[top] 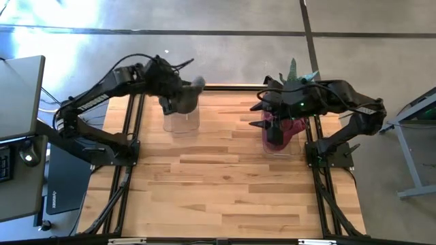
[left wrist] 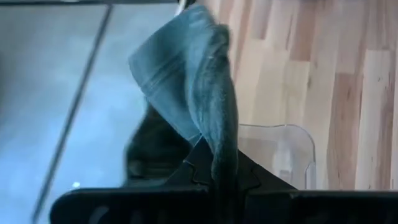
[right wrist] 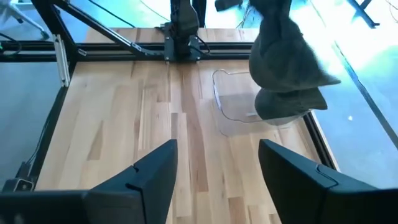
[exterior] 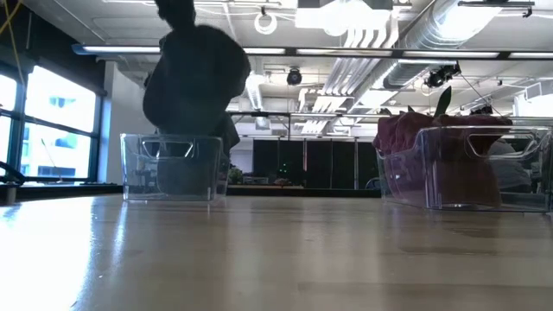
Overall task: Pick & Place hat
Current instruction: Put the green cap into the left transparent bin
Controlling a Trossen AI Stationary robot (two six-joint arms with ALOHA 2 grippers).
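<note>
A grey hat (top: 185, 97) hangs from my left gripper (top: 167, 102) over a clear bin (top: 181, 123) near the table's far left. In the low view the grey hat (exterior: 194, 86) bulges above the bin (exterior: 168, 168) and its lower part reaches inside the walls. My left gripper (left wrist: 217, 177) is shut on the hat. My right gripper (right wrist: 214, 165) is open, hovering above the table beside a second clear bin (top: 281, 139) that holds a maroon hat (top: 289, 126). The right wrist view shows the grey hat (right wrist: 283, 62) from across the table. My left gripper pinches a fold of the grey hat's cloth (left wrist: 214, 134) between its two fingers, coming from above. The hat hangs below the fingers over the clear bin. Whether its lower end (exterior: 183, 168) rests on the bin's floor cannot be told.
A green spiked item (top: 294, 73) pokes out past the right arm at the far edge. Black frame rails (top: 129, 136) run along both sides of the wooden table (top: 218, 184), whose middle and near part are bare wood. A desk with a monitor (top: 17, 95) stands to the left.
</note>
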